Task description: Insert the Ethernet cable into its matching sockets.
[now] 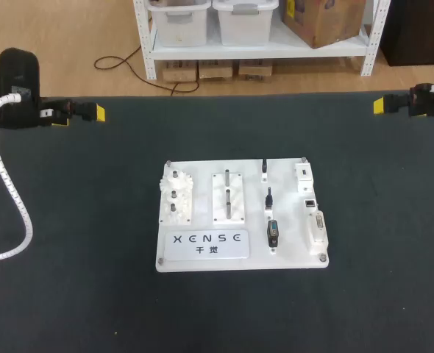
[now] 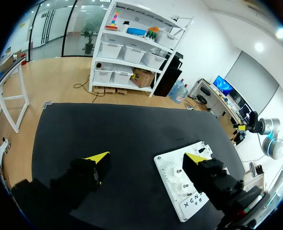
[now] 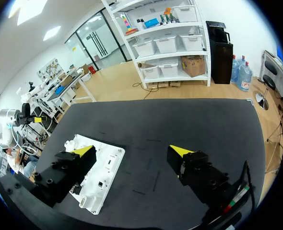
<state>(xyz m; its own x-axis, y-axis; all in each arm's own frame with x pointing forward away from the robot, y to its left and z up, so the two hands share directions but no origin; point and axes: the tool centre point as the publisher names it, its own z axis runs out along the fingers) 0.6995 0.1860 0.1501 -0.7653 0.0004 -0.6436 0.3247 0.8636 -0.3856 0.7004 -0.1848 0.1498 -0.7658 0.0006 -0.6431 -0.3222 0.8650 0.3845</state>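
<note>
My left gripper (image 1: 95, 112) sits at the far left edge of the table (image 1: 92, 279) and my right gripper (image 1: 379, 104) at the far right edge. Both are well apart from the white board (image 1: 202, 263) lying flat in the middle of the dark table top.

Through the left wrist camera, the left gripper (image 2: 147, 158) is spread wide, with nothing between its yellow-tipped fingers (image 2: 98, 158). The board (image 2: 166, 165) lies on the table beyond it, partly covered by one finger, with the gear block (image 2: 174, 178) showing. The right wrist camera shows the same: the right gripper (image 3: 132, 150) is wide open and holding nothing, and one finger overlaps the board (image 3: 105, 172).

From the head camera I can lay out the board:
- The gear block (image 1: 176, 197) is on its left.
- A peg block (image 1: 229, 195) stands beside the gear block.
- A label plate (image 1: 206, 243) lies along the near edge.
- A column of small black plugs (image 1: 269, 197) stands right of the middle.
- Along the right edge sit a white block (image 1: 303, 175), a small dark socket (image 1: 310, 200) and a wide connector (image 1: 318, 226).

The socket looks like the network one, but I cannot tell which black piece is the Ethernet cable — they are too small to tell apart. Neither gripper touches any of them.
</note>
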